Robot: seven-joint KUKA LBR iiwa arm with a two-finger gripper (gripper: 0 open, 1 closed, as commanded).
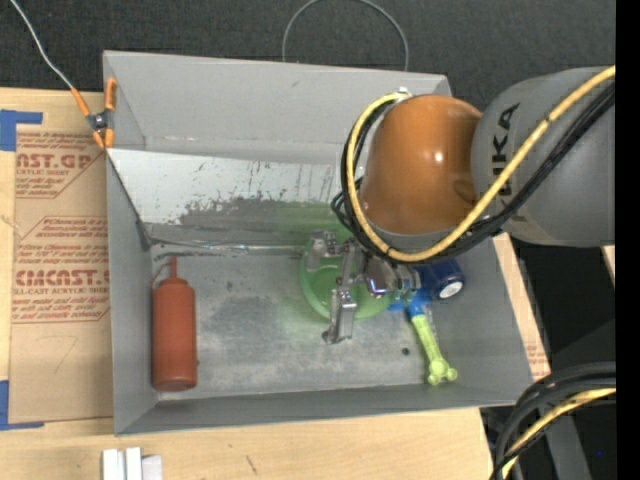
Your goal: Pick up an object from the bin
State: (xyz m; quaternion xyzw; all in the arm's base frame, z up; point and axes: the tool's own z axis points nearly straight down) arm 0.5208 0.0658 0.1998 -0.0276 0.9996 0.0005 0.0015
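My gripper hangs low over the middle of the bin, below the arm's orange cover. Right under it lies a flat, round green thing, partly hidden by the gripper's metal parts. Whether the gripper touches it I cannot tell. Just to the right, a blue cylinder with a white end pokes out from under the arm. In front of that lies a yellow-green stick-shaped thing with a blue end, pointing toward the bin's near right corner.
A red squeeze bottle lies along the bin's left wall, nozzle toward the back. Bare grey floor stretches between it and the green thing. The arm covers the bin's right back part.
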